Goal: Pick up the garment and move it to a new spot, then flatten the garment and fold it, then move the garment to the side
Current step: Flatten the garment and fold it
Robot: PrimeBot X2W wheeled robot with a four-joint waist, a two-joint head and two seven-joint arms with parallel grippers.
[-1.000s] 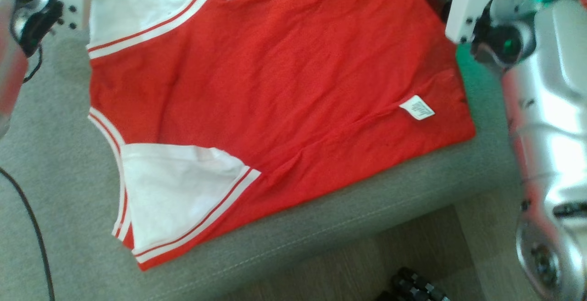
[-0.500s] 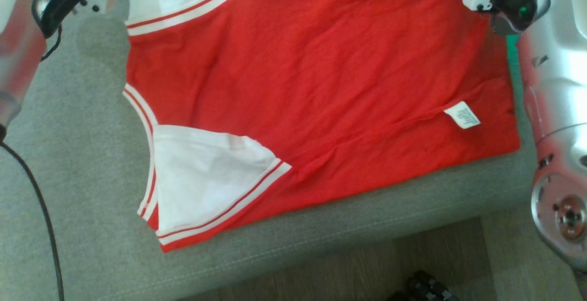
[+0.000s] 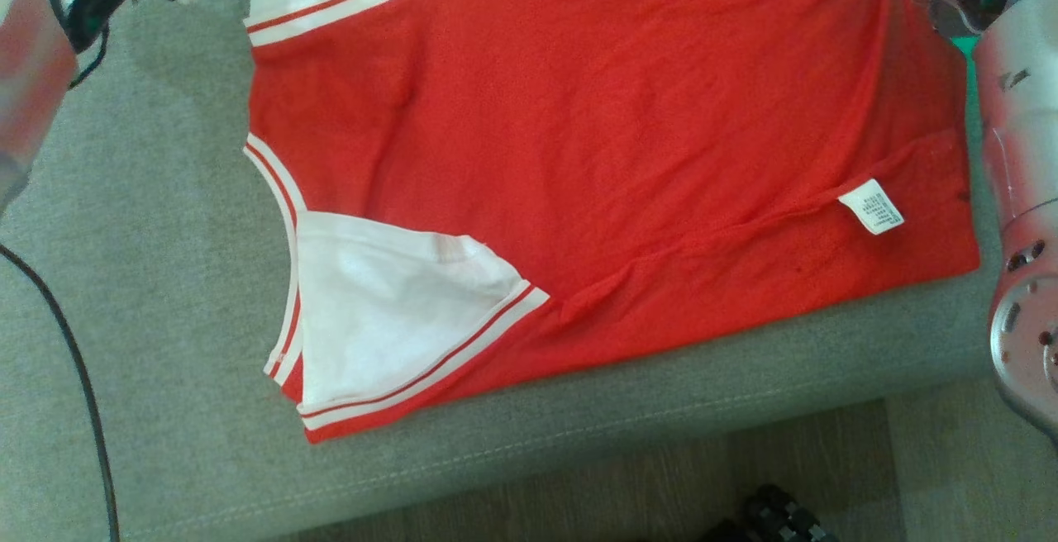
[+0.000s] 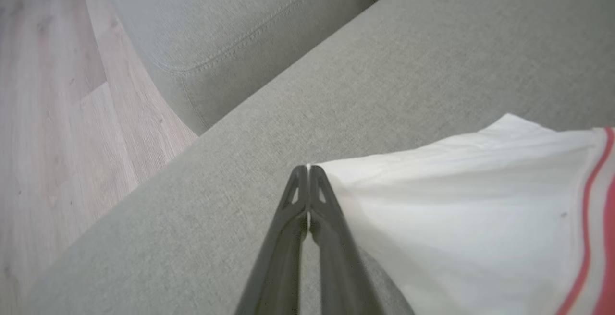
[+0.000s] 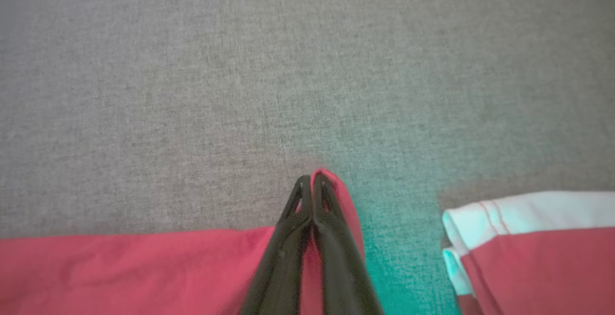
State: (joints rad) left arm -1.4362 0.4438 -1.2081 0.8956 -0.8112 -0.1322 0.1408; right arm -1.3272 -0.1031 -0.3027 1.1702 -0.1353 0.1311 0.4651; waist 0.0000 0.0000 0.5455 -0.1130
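The garment (image 3: 620, 137) is a red top with white sleeves and a white label (image 3: 871, 206), spread flat on a grey cushion (image 3: 165, 278). One white sleeve (image 3: 388, 319) lies folded near the front edge. In the left wrist view my left gripper (image 4: 308, 167) is shut on the tip of the other white sleeve (image 4: 456, 209). My right gripper (image 5: 312, 176) is shut on a corner of the red fabric (image 5: 120, 272), low over the cushion. In the head view both wrists sit at the top corners, their fingers cut off by the edge.
The cushion's front edge drops to a wooden floor (image 3: 661, 492), where a dark object (image 3: 777, 517) lies. A black cable (image 3: 74, 360) runs down the left. My silver right forearm (image 3: 1021, 195) stands along the garment's right side. A separate red and white fabric piece (image 5: 528, 257) lies right of my right gripper.
The whole head picture has shifted, so the garment now sits further right in it. Both wrists have gone closer to the top edge. The garment's shape looks much the same.
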